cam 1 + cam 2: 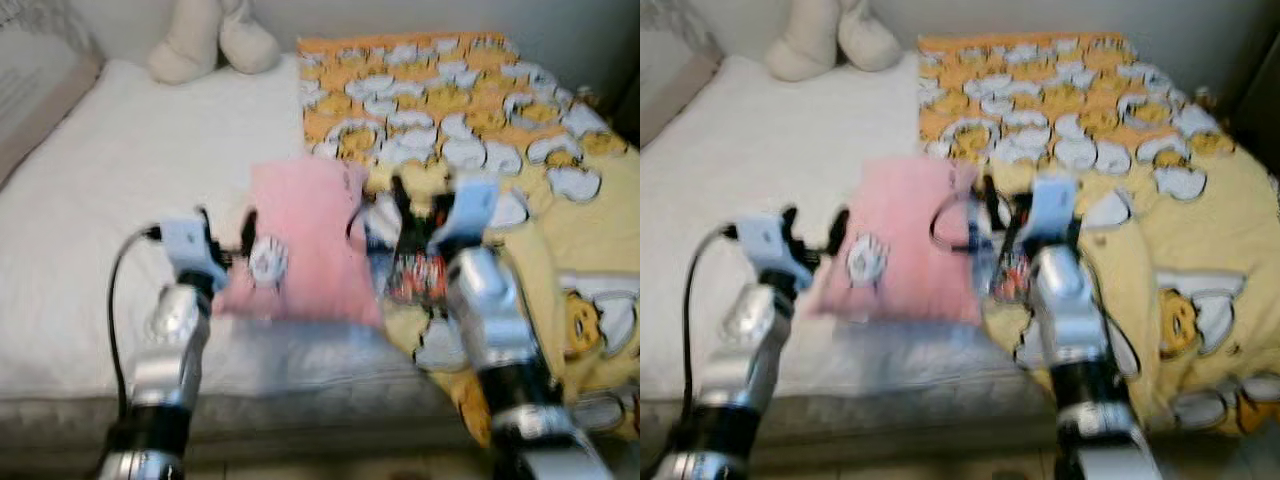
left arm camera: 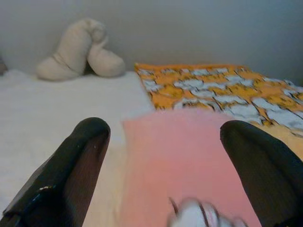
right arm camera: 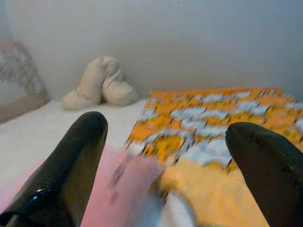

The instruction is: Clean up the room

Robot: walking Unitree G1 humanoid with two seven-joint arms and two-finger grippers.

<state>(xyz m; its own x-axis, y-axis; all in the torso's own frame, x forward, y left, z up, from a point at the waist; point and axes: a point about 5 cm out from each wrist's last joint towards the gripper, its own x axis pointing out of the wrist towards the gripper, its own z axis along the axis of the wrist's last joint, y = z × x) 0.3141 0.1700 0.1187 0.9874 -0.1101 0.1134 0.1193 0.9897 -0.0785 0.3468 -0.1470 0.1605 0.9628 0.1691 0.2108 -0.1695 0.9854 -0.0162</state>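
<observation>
A pink pillow (image 1: 300, 245) with a small white print lies near the front edge of the bed. My left gripper (image 1: 226, 228) hovers open at its left edge, and the left wrist view shows the pink pillow (image 2: 184, 161) between the two black fingers (image 2: 75, 165). My right gripper (image 1: 420, 200) is open over the pillow's right edge, where it meets the yellow cartoon blanket (image 1: 470, 120). In the right wrist view the pink pillow (image 3: 125, 189) and the blanket (image 3: 213, 127) lie ahead of the fingers. The pictures are blurred.
A white mattress (image 1: 120, 190) covers the left of the bed. A cream stuffed toy (image 1: 210, 40) rests at the far wall. The blanket hangs over the bed's front right corner. A large printed pillow lies at the far left.
</observation>
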